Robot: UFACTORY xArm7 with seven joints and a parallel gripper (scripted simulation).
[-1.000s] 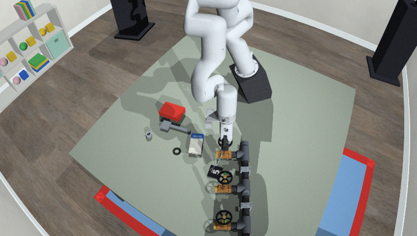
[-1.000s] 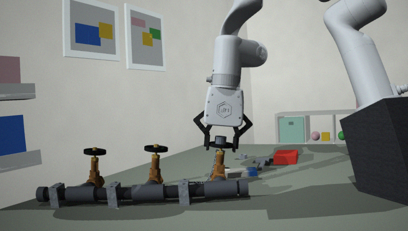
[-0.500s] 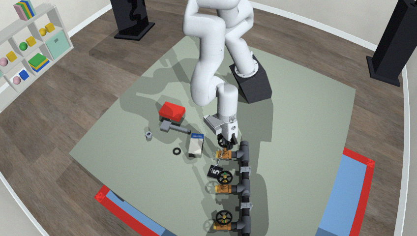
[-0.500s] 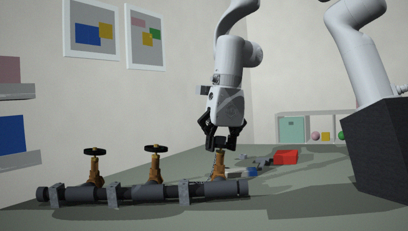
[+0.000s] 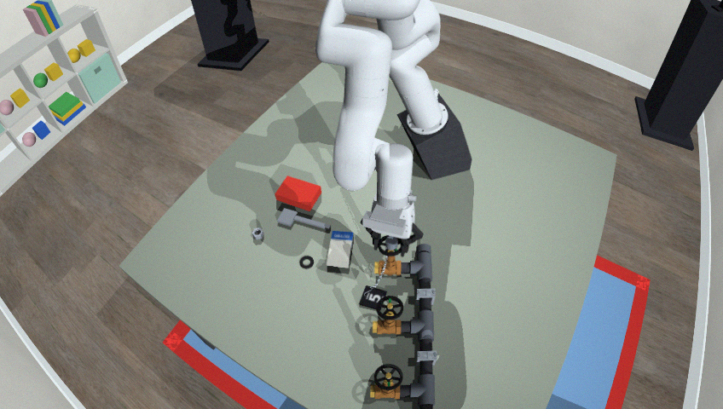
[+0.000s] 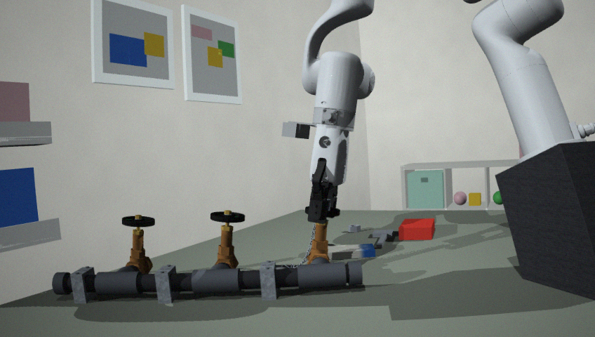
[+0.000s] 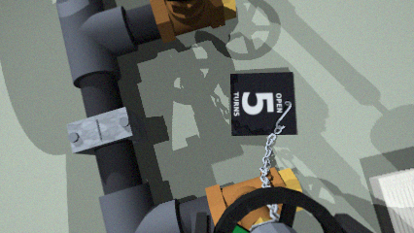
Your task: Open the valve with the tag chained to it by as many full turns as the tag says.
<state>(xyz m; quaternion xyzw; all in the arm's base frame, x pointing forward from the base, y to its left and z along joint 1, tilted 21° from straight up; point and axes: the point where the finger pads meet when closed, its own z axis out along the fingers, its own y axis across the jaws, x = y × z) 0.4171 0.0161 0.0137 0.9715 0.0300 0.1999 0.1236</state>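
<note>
Three brass valves with black handwheels stand on a dark grey pipe (image 5: 425, 268) (image 6: 208, 279) (image 7: 97, 49). The valve (image 5: 388, 267) (image 6: 319, 246) (image 7: 233, 194) at the pipe's far end has a chain (image 5: 381, 271) (image 7: 267, 155) running to a black tag (image 5: 373, 297) (image 7: 262, 103) that reads "OPEN 5 TURNS". My gripper (image 5: 390, 245) (image 6: 319, 215) stands on top of this valve, shut on its handwheel (image 5: 380, 244) (image 7: 232, 212). The middle valve's handwheel (image 5: 394, 306) (image 6: 227, 216) and the near valve's handwheel (image 5: 384, 378) (image 6: 137, 220) stand free.
A white and blue box (image 5: 339, 250) (image 6: 354, 251) lies just left of the tagged valve. Beyond it lie a black ring (image 5: 306, 257), a grey nut (image 5: 259, 235), a grey hammer-shaped tool (image 5: 302, 220) and a red box (image 5: 297, 192) (image 6: 416, 228). The arm's dark base (image 5: 441, 144) stands behind.
</note>
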